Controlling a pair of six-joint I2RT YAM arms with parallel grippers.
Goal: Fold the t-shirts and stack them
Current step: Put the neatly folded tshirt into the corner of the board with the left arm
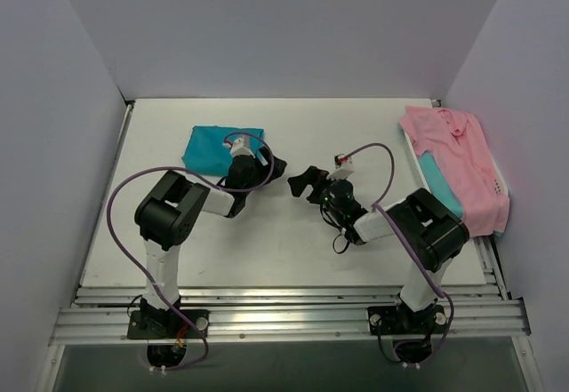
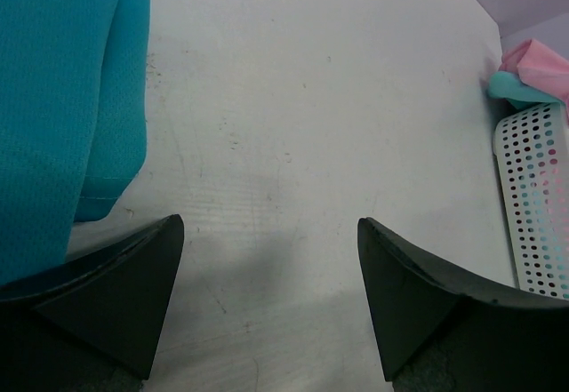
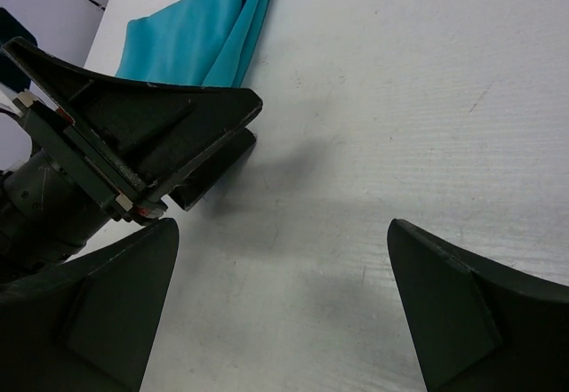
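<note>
From above, the left arm [image 1: 238, 172] covers the near right corner of the folded teal shirt [image 1: 216, 148]. The pink shirt [image 1: 458, 161] hides most of the white basket [image 2: 533, 205] and of the second teal shirt [image 1: 442, 185] beneath it. The left wrist view cuts the basket off at its right edge.

The top camera looked steeply down from above and behind the arm bases, taking in the whole tabletop [image 1: 267, 250]. Both wrist cameras sat low and close over it: the left faced the perforated basket [image 2: 538, 205] at the right edge, and the right faced the left gripper [image 3: 238, 127]. All three views shared the folded teal t-shirt [image 1: 213, 148].
</note>
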